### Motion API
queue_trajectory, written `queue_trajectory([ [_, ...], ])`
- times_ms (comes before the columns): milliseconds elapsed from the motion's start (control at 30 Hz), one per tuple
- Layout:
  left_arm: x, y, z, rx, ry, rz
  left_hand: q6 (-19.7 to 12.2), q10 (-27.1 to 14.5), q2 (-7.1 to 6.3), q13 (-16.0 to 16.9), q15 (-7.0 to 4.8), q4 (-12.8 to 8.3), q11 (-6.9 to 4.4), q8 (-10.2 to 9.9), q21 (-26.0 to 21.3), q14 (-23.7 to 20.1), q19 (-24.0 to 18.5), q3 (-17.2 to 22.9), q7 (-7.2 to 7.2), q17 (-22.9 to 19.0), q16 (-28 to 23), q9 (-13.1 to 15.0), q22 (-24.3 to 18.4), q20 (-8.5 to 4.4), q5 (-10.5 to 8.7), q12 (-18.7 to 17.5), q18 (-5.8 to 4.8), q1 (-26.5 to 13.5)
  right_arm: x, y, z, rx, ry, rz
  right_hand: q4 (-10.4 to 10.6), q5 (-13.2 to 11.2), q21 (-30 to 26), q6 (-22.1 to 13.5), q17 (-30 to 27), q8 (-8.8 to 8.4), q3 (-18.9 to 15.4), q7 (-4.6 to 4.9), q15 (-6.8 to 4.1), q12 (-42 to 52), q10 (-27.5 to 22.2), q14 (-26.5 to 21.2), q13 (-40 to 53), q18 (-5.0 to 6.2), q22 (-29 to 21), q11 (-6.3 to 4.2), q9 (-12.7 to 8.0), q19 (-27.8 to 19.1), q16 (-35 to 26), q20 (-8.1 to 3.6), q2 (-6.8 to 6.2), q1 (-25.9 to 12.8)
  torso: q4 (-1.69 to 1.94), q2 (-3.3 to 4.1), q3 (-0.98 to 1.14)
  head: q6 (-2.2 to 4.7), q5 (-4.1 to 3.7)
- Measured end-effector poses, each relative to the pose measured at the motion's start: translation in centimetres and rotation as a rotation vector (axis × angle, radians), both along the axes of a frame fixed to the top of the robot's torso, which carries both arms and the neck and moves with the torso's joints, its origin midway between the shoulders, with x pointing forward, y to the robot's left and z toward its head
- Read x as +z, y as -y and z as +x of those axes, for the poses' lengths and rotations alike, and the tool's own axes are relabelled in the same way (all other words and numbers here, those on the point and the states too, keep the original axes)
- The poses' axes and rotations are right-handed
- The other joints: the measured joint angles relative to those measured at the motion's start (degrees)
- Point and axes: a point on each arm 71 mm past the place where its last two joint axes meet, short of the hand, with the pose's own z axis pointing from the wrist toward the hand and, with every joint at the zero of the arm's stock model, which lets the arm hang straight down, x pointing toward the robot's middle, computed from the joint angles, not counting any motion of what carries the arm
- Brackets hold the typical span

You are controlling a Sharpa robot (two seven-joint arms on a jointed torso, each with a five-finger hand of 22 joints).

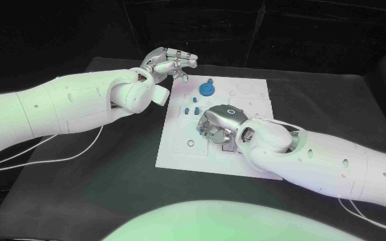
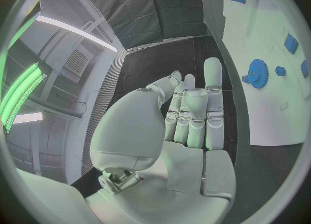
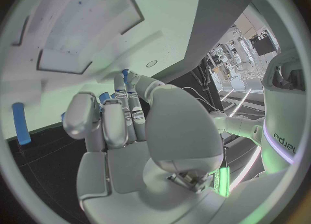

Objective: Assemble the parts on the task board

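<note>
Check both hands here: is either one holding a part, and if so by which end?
The left hand holds nothing, hovering off the task board near the blue gear. The right hand is curled down over the board; it most likely grips a small blue part, though by which end cannot be told.

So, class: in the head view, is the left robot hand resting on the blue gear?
No. The left robot hand is off the board's far left corner, apart from the blue gear.

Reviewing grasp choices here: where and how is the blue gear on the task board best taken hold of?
Probably by its toothed rim, from above. The blue gear lies flat on the task board, so only rim and small raised centre offer purchase. The left hand, empty and beside the board's far corner, seems nearest.
</note>
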Motion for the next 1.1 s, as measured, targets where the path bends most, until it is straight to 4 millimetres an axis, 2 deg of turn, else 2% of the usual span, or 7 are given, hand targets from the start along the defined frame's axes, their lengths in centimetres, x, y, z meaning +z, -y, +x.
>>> queue_trajectory([
  [67, 0.0, 0.0, 0.0, 0.000, 0.000, 0.000, 0.0, 0.0, 0.00, 0.0, 0.00, 0.0, 0.00, 0.0, 0.0, 0.0, 0.0, 0.0, 0.00, 0.0, 0.0, 0.0, 0.0, 0.00, 0.00, 0.0, 0.00, 0.0, 0.0, -0.1, 0.0, 0.000, 0.000, -0.002, 0.0, 0.0, 0.0, 0.0, -0.1, -0.01, 0.0, 0.00, 0.00, 0.0, 0.0, 0.0, 0.0, 0.00, 0.0, 0.00, 0.0, 0.0, 0.0, 0.00, 0.00, 0.0, 0.00, 0.00, 0.00, -0.01, 0.00],
  [200, 0.0, 0.0, 0.0, -0.001, 0.000, 0.000, 0.0, 0.0, 0.00, 0.0, 0.00, 0.0, 0.00, 0.0, 0.0, 0.0, 0.0, 0.0, 0.00, 0.0, 0.0, 0.0, 0.0, 0.00, 0.00, 0.0, 0.00, 0.0, -0.1, -0.1, 0.0, 0.001, -0.002, -0.010, 0.3, 0.1, 0.0, -1.2, -0.2, -0.99, -0.6, 0.90, 0.00, -0.9, -1.0, 0.0, -0.2, 0.00, -0.2, 0.95, -0.3, 0.0, 0.0, 0.00, -0.62, -0.6, 0.00, 0.00, -0.01, -0.01, 0.00],
  [367, 0.0, 0.0, 0.0, 0.000, 0.000, 0.000, 0.0, 0.0, 0.00, 0.0, 0.00, 0.0, 0.00, 0.0, 0.0, 0.0, 0.0, 0.0, 0.00, 0.0, 0.0, 0.0, 0.0, 0.00, 0.00, 0.0, 0.00, 0.0, -0.1, -0.1, 0.1, -0.002, -0.001, -0.015, 1.3, 1.6, -0.7, -3.2, -1.0, -2.08, -2.2, 1.81, 0.64, -2.6, -4.3, 0.0, -0.9, 0.00, -1.9, 1.75, -0.6, -1.0, -0.1, 0.99, -2.28, -2.3, -0.02, 0.00, -0.01, -0.09, -0.02],
  [533, 0.0, -0.1, 0.1, 0.001, 0.000, 0.001, 0.0, 0.0, 0.00, 0.0, 0.00, 0.0, 0.00, 0.0, 0.0, 0.0, 0.0, 0.0, 0.00, 0.0, 0.0, 0.0, 0.0, 0.00, 0.00, 0.0, 0.00, 0.0, -0.1, 0.0, 0.0, -0.003, 0.002, -0.010, 1.8, 1.8, -2.2, -4.2, -2.7, -2.32, -3.7, 2.41, 1.45, -3.5, -6.9, 0.0, -1.3, 0.00, -4.4, 2.75, -0.6, -2.1, -1.3, 2.05, -2.96, -3.0, -0.03, 0.00, 0.01, -0.16, -0.12],
  [900, -0.1, -0.1, 0.1, 0.002, -0.001, 0.002, 0.0, 0.0, 0.00, 0.0, 0.00, 0.0, 0.00, -0.2, 0.0, 0.0, 0.0, 0.0, 0.00, 0.0, 0.0, 0.0, 0.0, 0.00, 0.00, 0.0, 0.00, 0.0, 0.7, 0.8, -0.1, -0.030, 0.041, 0.088, 2.8, 6.0, -2.2, -4.8, -2.0, -2.32, -5.6, 2.59, 1.45, -2.6, -6.9, 0.0, -1.1, 0.00, -4.3, 2.76, -0.6, -2.1, -0.8, 2.05, -2.94, -2.9, -0.07, 0.00, 0.06, -0.04, -0.25],
  [1100, -0.1, -0.2, 0.2, 0.003, -0.002, 0.003, 0.0, 0.0, 0.00, 0.0, 0.00, 0.0, 0.00, -0.2, 0.0, 0.0, 0.0, 0.0, 0.00, 0.0, 0.0, 0.0, 0.0, 0.00, 0.00, 0.0, 0.00, 0.0, 1.5, 2.8, -0.7, -0.064, 0.048, 0.147, 3.2, 6.9, -2.2, -4.9, -2.3, -2.31, -6.0, 2.68, 1.44, -2.0, -6.9, 0.0, -1.0, 0.00, -4.3, 2.76, -0.5, -2.1, -0.8, 2.05, -2.94, -2.9, -0.10, -0.03, 0.07, 0.37, -0.74],
])
